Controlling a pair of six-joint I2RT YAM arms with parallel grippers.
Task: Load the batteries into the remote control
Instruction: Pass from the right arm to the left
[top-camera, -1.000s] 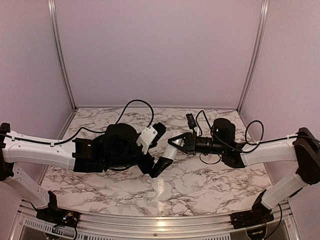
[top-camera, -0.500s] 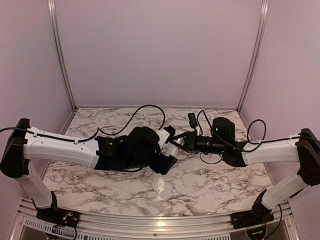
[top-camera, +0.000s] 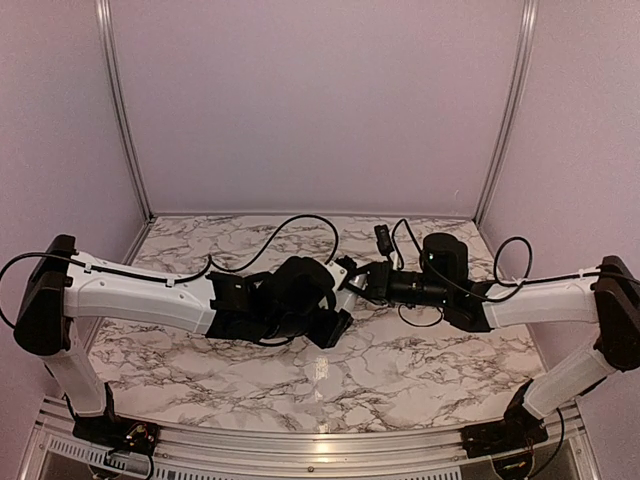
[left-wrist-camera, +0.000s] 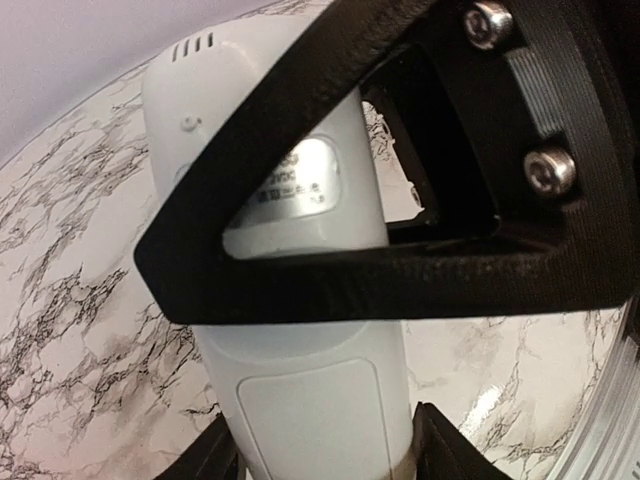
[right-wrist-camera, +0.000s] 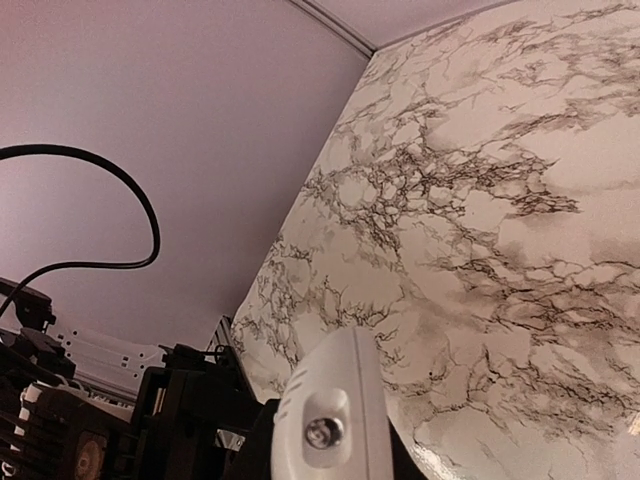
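The remote control (left-wrist-camera: 310, 400) — judged light, rigid, slick — is clamped by the right gripper (top-camera: 358, 282). Its narrow sides, best gripped there, are flanked by the left gripper (left-wrist-camera: 322, 460); actual grip cannot be told.

Table (top-camera: 400, 370): 2 arms span it from side to side. Left arm (top-camera: 140, 295) and right arm (top-camera: 540, 300) meet at mid-table, with the remote (left-wrist-camera: 300, 400) bridging their ends, so no gap to pass there. Black cable (top-camera: 300, 217) loops over the back strip behind the left arm. Marble in front of the arms lies open, left to right. Walls (top-camera: 320, 100) close 3 sides.
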